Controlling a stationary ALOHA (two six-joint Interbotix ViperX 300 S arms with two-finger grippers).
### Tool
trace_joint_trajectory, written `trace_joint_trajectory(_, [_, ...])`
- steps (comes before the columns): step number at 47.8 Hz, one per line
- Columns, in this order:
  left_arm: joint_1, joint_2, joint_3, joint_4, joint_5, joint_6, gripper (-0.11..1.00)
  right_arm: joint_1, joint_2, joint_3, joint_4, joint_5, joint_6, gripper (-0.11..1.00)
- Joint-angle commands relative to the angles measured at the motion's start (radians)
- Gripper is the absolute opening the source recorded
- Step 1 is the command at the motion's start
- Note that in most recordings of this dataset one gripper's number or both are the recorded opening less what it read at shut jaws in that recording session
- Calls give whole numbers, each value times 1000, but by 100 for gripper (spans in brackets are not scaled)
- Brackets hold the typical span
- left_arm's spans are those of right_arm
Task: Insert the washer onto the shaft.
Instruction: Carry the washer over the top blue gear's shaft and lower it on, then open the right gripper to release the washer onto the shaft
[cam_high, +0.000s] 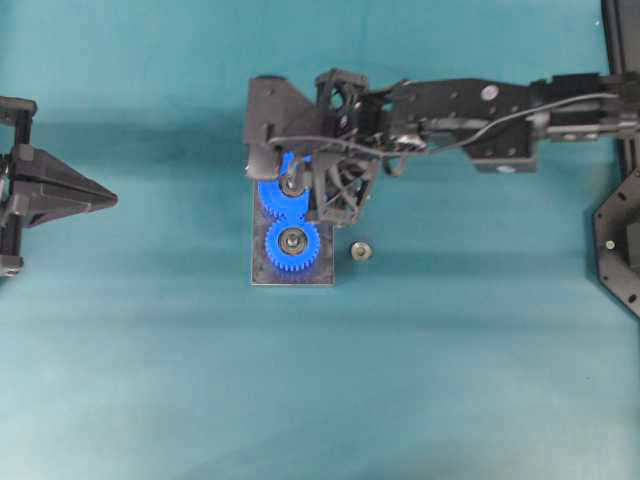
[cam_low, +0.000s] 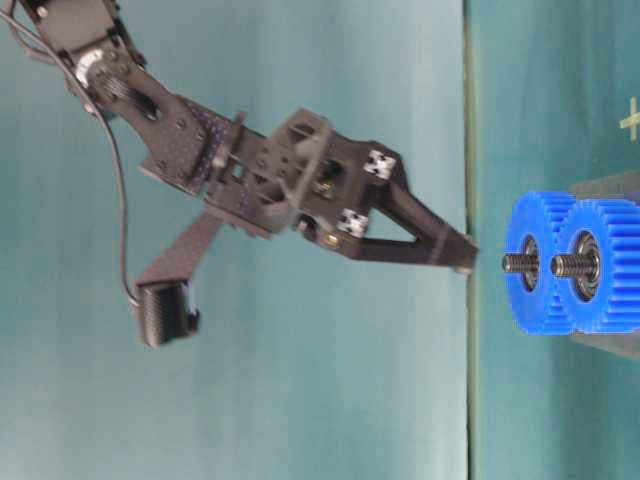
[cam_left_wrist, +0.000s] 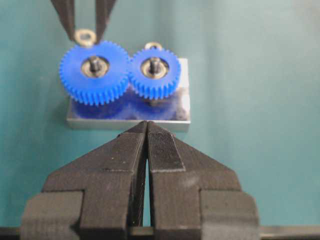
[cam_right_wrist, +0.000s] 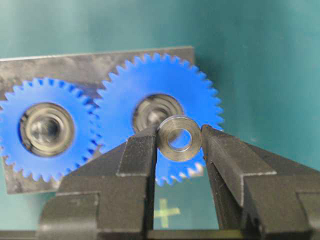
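At the far left of the overhead view the left gripper (cam_high: 105, 199) rests apart from the work, its fingers pressed together on nothing, their tips pointing toward the metal base plate (cam_high: 325, 275) near the middle of the table. On that plate stand two meshed blue gears, the near gear (cam_high: 292, 241) in plain sight and the far gear (cam_high: 272, 195) partly under the right arm; a short threaded shaft (cam_low: 518, 263) rises from the hub of each. Over the far gear hangs the right gripper (cam_right_wrist: 179, 137), reaching across from the right, and its fingers (cam_right_wrist: 142, 150) are closed on the washer (cam_right_wrist: 180, 138), pinching its outer rim on opposite sides so the hole stays open. In the right wrist view the ring sits just off the hub of the gear beneath it, not yet threaded on, and the side view shows the fingertips above the shaft tops with a gap between. The washer looks like a small, thick steel ring: light, rigid and smooth, so I judge it apt to slip or tilt if squeezed unevenly; holding it by the edge is the sensible grip. Just right of the plate a second small metal ring (cam_high: 361, 249) lies loose on the green table (cam_high: 480, 380).
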Motion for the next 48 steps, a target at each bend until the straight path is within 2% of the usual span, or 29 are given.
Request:
trace_joint_trajectory(1, [2, 3, -14, 3, -9, -5, 1, 9, -9, -29, -3, -5, -3, 33])
trace_joint_trajectory(48, [3, -12, -5, 3, -9, -5, 1, 9, 35, -43, -2, 14, -2, 33])
